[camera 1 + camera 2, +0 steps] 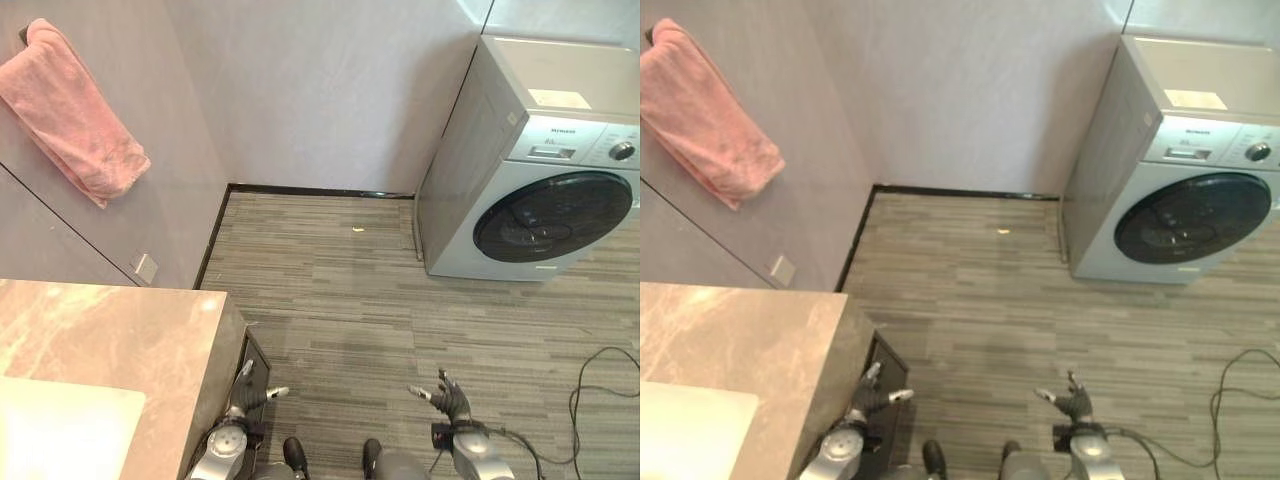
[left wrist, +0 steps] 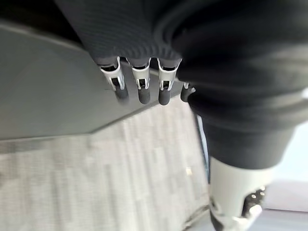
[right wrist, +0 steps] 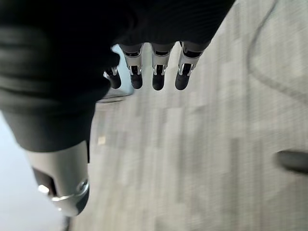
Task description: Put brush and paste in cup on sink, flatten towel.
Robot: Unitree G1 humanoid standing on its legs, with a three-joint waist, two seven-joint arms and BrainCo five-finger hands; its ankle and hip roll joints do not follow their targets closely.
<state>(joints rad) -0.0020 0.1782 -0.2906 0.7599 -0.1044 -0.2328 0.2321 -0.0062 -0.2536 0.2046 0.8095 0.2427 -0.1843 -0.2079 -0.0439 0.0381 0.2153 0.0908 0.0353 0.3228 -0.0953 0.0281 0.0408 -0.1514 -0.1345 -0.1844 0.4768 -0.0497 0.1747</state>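
A pink towel [image 1: 70,115] hangs bunched and folded on the grey wall at the upper left. Below it a marble counter [image 1: 110,330] holds a white sink basin [image 1: 60,430] at the lower left corner. My left hand [image 1: 245,395] hangs low beside the counter's front side, fingers relaxed and holding nothing. Low over the wood-look floor, my right hand [image 1: 447,397] is also open and holds nothing. Its straight fingers [image 3: 156,77] show in the right wrist view, and the left hand's fingers [image 2: 142,86] in the left wrist view.
A silver front-loading washing machine [image 1: 540,170] stands against the back wall at the right. A wall socket [image 1: 146,267] sits below the towel. A small yellow scrap [image 1: 358,229] lies on the floor near the back wall.
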